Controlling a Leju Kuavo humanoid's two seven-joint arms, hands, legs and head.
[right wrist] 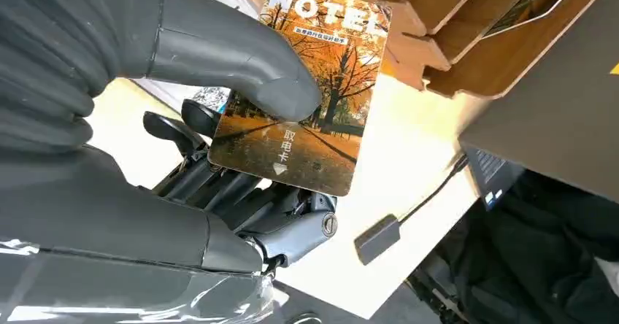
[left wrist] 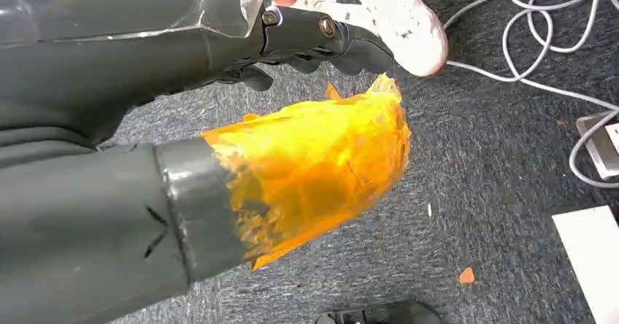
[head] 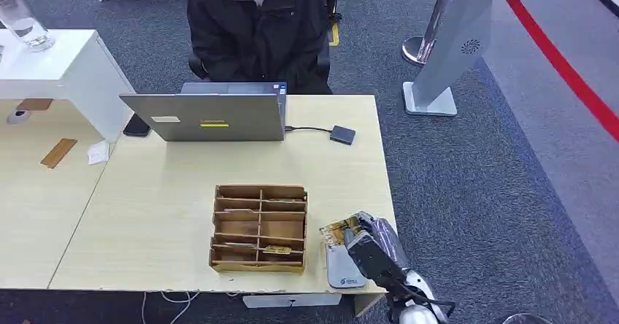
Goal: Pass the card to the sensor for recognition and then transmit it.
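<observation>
My right hand (head: 371, 248) is at the table's near right corner and pinches a hotel card (head: 340, 230) printed with autumn trees. In the right wrist view the card (right wrist: 306, 101) sits between the thick thumb (right wrist: 233, 58) and the dark fingers (right wrist: 219, 182) beneath it. A small dark sensor box (head: 341, 134) lies at the far right of the table, cabled to the laptop; it also appears in the right wrist view (right wrist: 378, 238), well apart from the card. My left hand (left wrist: 241, 112) hangs over the carpet, its orange-taped thumb (left wrist: 314, 163) apart from the fingers, holding nothing.
A wooden compartment box (head: 259, 228) stands just left of my right hand. A white-grey flat device (head: 341, 269) lies under the hand. A grey laptop (head: 212, 116) and a seated person in black (head: 255, 28) are at the far side. A white stand (head: 445, 54) is on the floor to the right.
</observation>
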